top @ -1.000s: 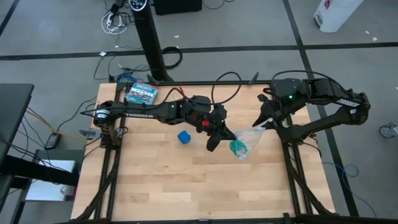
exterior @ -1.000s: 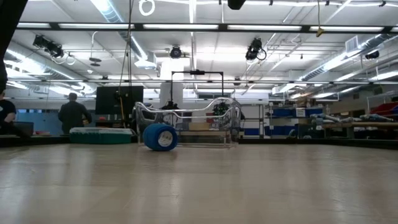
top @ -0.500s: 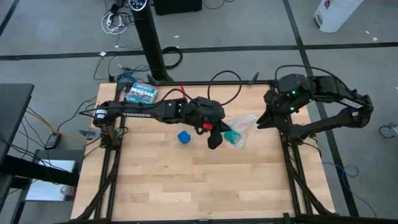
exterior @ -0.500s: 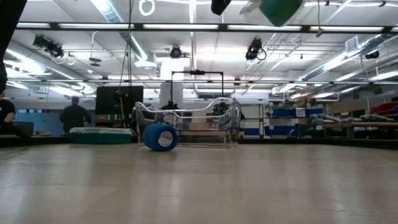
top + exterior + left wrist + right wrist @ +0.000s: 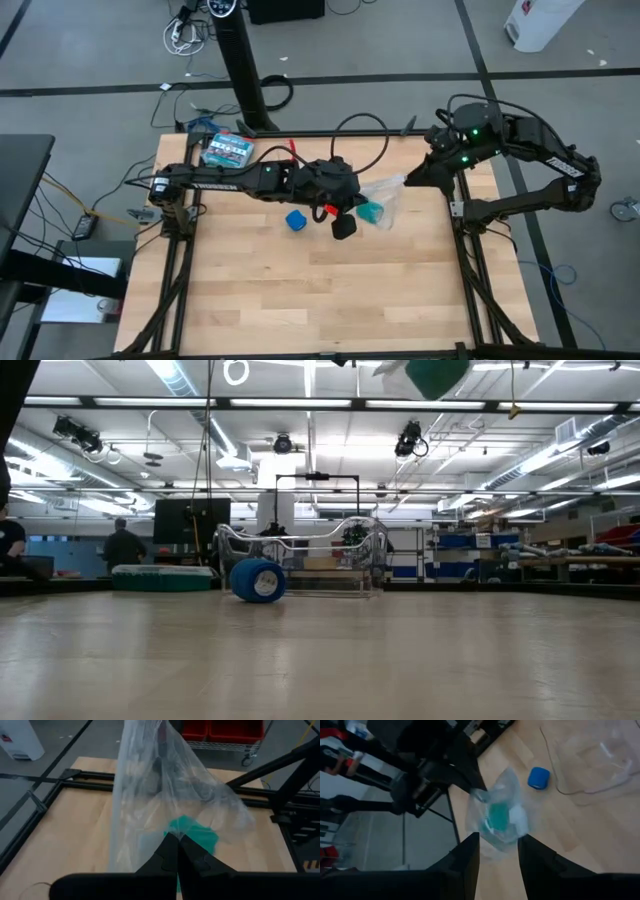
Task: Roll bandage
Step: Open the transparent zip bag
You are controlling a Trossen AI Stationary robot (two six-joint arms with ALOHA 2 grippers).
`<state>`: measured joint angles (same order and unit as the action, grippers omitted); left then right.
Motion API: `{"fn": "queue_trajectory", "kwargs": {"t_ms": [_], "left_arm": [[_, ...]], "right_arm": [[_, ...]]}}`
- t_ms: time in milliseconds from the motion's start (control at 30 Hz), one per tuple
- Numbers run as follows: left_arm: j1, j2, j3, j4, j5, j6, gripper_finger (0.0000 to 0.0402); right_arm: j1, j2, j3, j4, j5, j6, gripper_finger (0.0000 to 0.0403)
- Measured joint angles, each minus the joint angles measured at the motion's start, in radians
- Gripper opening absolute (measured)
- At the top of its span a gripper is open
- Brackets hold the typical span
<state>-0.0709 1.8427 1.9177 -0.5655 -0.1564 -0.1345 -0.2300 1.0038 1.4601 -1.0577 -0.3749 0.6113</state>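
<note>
Beside blue bandage, left hand clamped on clear bag; right hand open

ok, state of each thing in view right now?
bandage: rolled, lying on the table, untouched.
clear bag: lifted off the table, pinched at one edge by the left gripper, fingers shut.
teal roll: inside the hanging bag.
right gripper: fingers open, empty, at the bag's edge.
printed box: closed, flat at the table's far-left corner.

bandage: bright blue | bag: clear, teal roll inside | box: green-white print
</note>
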Motion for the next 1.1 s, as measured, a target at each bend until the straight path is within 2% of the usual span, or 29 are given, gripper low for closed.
{"fn": "queue_trajectory", "kwargs": {"t_ms": [267,433,533,667,767,900,1100], "left_arm": [[-0.003,0.0,0.001,-0.008,-0.022,0.0,0.0001],[-0.006,0.0,0.001,-0.008,-0.052,0.0,0.0003],[-0.008,0.0,0.001,-0.01,-0.08,0.0,0.0003],[-0.008,0.0,0.001,-0.011,-0.082,-0.011,0.0004],[-0.001,0.0,0.001,-0.009,-0.081,-0.062,0.0006],[0.008,0.001,0.041,-0.042,-0.082,-0.108,0.0035],[0.019,0.0,0.158,-0.133,-0.08,-0.131,0.0113]], "right_arm": [[-0.005,0.052,0.0,0.079,-0.036,0.016,0.0127],[-0.005,0.075,0.0,0.096,0.047,-0.009,0.0124],[-0.005,0.077,0.0,0.096,0.068,-0.049,0.0093],[-0.007,0.076,0.0,0.097,0.069,-0.119,0.0013],[-0.011,0.076,0.0,0.099,0.086,-0.134,0.0007],[-0.021,0.051,-0.001,0.099,0.112,-0.162,0.0001],[-0.062,-0.028,-0.001,0.065,0.131,-0.217,0.0]]}}
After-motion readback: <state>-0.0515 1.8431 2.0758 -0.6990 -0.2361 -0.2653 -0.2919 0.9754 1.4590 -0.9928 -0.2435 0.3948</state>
